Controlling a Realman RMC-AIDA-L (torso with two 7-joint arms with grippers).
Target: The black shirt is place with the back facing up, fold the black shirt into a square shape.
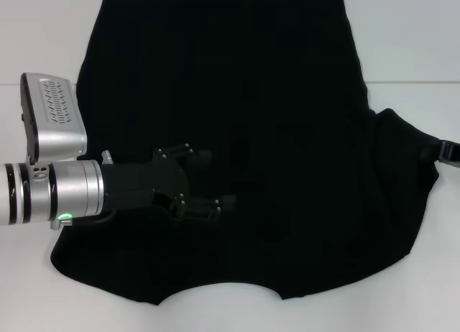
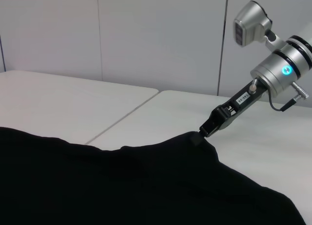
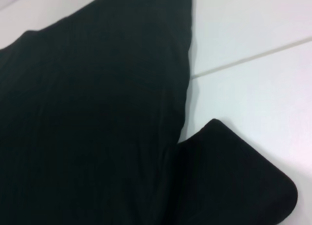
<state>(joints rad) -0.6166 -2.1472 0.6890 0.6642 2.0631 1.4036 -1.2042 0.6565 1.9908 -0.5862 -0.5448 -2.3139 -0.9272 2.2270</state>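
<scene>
Head view: black shirt (image 1: 237, 131) spread flat across the white tabletop (image 1: 43, 30), filling mid-frame; my left pincer (image 1: 208, 185) at lower left over the cloth, fingers parted, released; left wrist view: my right pincer (image 2: 202, 132) clenched on the sleeve edge; right wrist view: sleeve at lower right.

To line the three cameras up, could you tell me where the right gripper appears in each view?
Head view: the right gripper sits at the right edge, at the sleeve tip of the black shirt.
Left wrist view: far side, right gripper meeting the raised shirt edge.
Right wrist view: not visible.
Shared landmark: the table seam.
</scene>
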